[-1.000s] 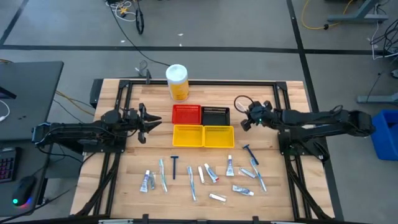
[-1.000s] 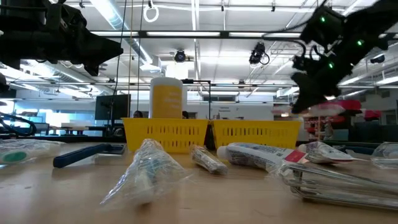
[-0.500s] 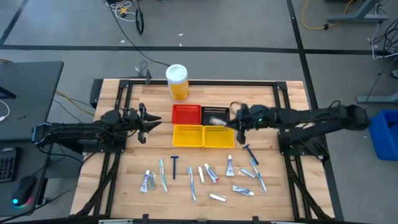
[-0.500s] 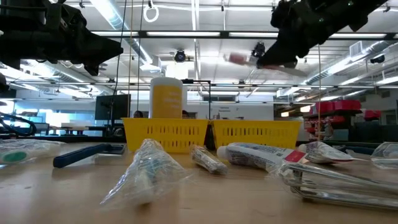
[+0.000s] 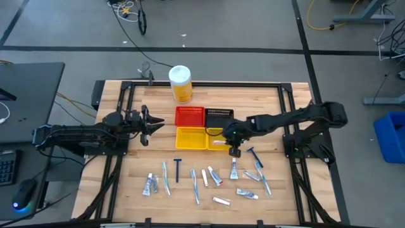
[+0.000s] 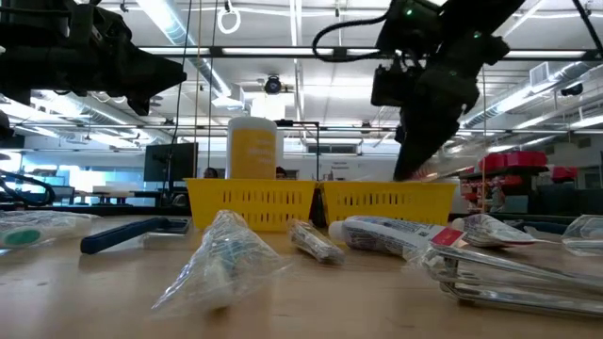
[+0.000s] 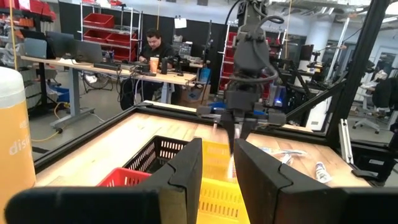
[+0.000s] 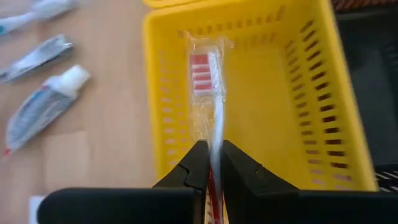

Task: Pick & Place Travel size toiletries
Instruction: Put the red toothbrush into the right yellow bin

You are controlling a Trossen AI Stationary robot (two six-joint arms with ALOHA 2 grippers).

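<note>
My right gripper (image 5: 231, 142) is over the right yellow basket (image 5: 223, 134) and tips steeply down. It is shut on a pale toothbrush (image 8: 214, 118) in a clear wrapper. The toothbrush's red-bristled head (image 8: 201, 70) reaches ahead into the basket (image 8: 261, 112). Several more travel size toiletries lie flat on the near half of the table: tubes (image 5: 215, 178), wrapped toothbrushes (image 5: 166, 178) and blue-handled razors (image 5: 178, 168). At the table's left side, my left gripper (image 5: 155, 125) waits level and open, with nothing between its fingers (image 7: 186, 168). My right gripper pinches the toothbrush's handle (image 8: 216, 157) between its two fingers. They slant down from the table's right side, and the toothbrush runs on along them. The head end sticks out ahead inside the yellow basket. Whether it touches the basket's floor I cannot tell.
A red basket (image 5: 190, 116) and a black basket (image 5: 219, 116) stand behind two yellow ones; the left yellow one (image 5: 190, 138) sits beside the right. A yellow canister with a white lid (image 5: 180, 83) stands at the far edge. A black frame (image 5: 202, 83) rims the table.
My right gripper has carried the toothbrush from beside the black basket toward the table's left and near edge, to above the right yellow basket. It has turned and points steeply down, so the toothbrush now points into the basket.
</note>
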